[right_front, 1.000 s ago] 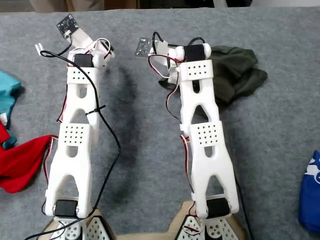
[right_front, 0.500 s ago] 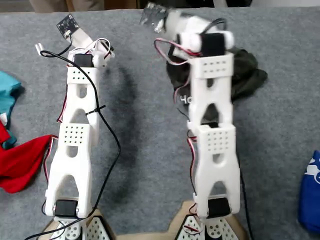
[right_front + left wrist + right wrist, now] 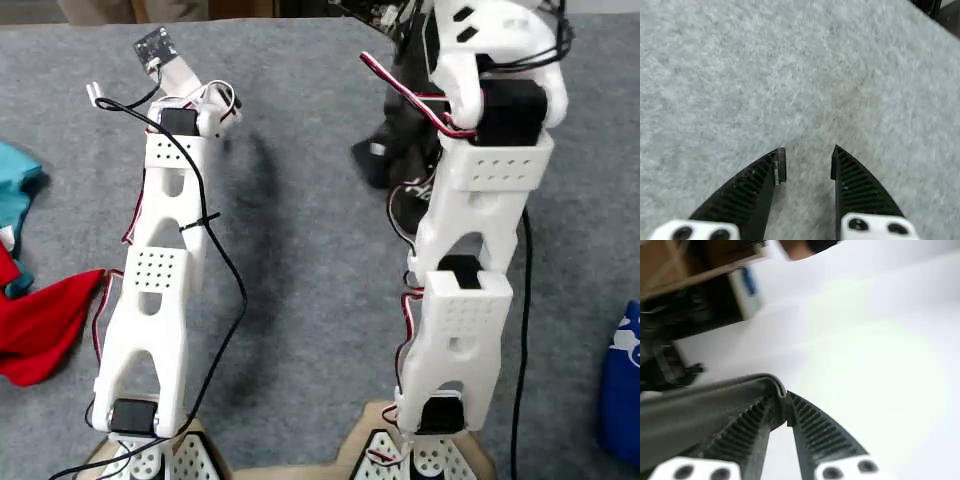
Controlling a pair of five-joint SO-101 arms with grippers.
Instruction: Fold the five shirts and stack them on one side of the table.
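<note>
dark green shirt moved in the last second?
Yes. The crumpled dark green cloth shirt, shut in the right pincer, has risen off the grey table and shifted left, away from the blue shirt.

Our left arm [image 3: 160,260] lies stretched low and forward, its claw [image 3: 807,167] parted. Our right arm [image 3: 480,200] rears high, its claw [image 3: 787,407] pinched on the dark shirt [image 3: 385,170].

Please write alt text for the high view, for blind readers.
A dark shirt hangs from the tall right arm over a grey table; the left arm is low. Red shirt and teal shirt left, blue shirt right.
</note>
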